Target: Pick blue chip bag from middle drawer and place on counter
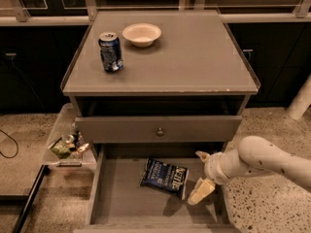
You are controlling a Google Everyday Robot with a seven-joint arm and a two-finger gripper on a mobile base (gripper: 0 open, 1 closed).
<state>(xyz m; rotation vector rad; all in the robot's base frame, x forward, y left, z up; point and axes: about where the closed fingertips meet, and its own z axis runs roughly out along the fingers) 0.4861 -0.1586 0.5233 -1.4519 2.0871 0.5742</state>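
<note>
The blue chip bag lies flat on the floor of the open middle drawer, near its centre. My gripper hangs inside the drawer just right of the bag, fingers spread open and empty, one pale finger low near the bag's right edge. The white arm comes in from the right. The counter is the grey cabinet top above.
A blue soda can and a white bowl stand on the counter's back left. The upper drawer front with a round knob overhangs the open drawer. A clear bin of small items hangs at the cabinet's left.
</note>
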